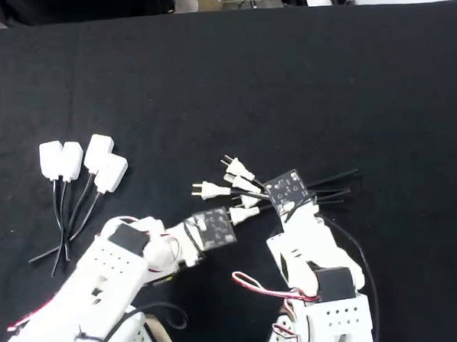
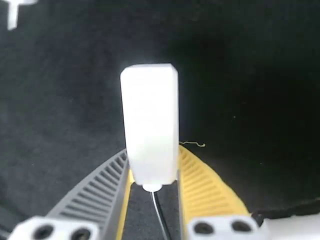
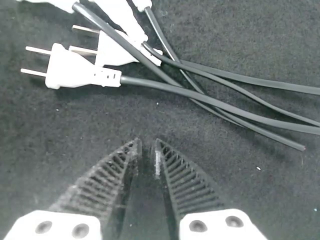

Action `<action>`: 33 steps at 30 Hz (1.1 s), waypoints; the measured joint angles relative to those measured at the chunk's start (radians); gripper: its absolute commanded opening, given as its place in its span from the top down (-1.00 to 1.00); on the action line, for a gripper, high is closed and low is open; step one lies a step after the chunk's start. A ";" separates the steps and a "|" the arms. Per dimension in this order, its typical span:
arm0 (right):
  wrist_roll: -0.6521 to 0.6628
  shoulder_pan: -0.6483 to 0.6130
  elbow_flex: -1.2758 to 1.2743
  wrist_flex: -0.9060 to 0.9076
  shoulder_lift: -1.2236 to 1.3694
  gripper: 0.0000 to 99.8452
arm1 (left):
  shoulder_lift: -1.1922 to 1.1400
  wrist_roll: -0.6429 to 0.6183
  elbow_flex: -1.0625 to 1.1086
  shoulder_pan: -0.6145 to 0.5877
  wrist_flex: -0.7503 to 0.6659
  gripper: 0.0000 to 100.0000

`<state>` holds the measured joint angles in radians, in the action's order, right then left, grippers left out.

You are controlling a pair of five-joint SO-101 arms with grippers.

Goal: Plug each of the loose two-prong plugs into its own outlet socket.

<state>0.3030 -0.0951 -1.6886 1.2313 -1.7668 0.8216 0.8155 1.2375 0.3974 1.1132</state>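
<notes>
My left gripper [image 2: 152, 165] is shut on a white outlet socket [image 2: 150, 125] whose thin black cable runs back between the fingers. From above, this gripper [image 1: 238, 215] sits beside the loose plugs. Several white two-prong plugs [image 1: 213, 189] lie bunched at the table's middle, their black cables [image 1: 329, 185] trailing right. The right wrist view has one plug [image 3: 75, 74] lying flat and another [image 3: 114, 49] beyond it. My right gripper [image 3: 146, 150] hovers just short of them, its fingers nearly touching with nothing between. Several more sockets [image 1: 79, 165] lie at the left.
The black cloth [image 1: 285, 84] covers the whole table, with bare room at the back and right. The sockets' black cables [image 1: 63, 233] run toward the left arm's base. A red and white wire [image 1: 258, 288] loops at the right arm's base.
</notes>
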 measured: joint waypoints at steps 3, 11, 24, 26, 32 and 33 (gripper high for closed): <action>0.000 0.000 0.000 0.000 0.000 0.91 | -0.121 0.020 -0.015 -0.003 -0.044 0.47; 0.000 0.000 0.000 0.000 0.000 0.91 | -0.422 0.026 -0.241 -0.157 -0.097 0.36; 0.000 0.000 0.000 0.000 0.000 0.91 | -0.477 0.063 -0.422 -0.224 -0.021 0.36; 0.000 0.000 0.000 0.000 0.000 0.91 | -0.420 0.040 -0.422 -0.224 -0.020 0.36; 0.000 0.000 0.000 0.000 0.000 0.91 | -0.086 -0.077 -0.275 -0.261 -0.020 0.36; 0.000 0.000 0.000 0.000 0.000 0.91 | -0.008 -0.112 -0.239 -0.282 -0.020 0.36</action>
<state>0.3030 -0.0951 -1.6886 1.2313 -1.7668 0.8140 0.7035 0.9981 0.1151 1.0932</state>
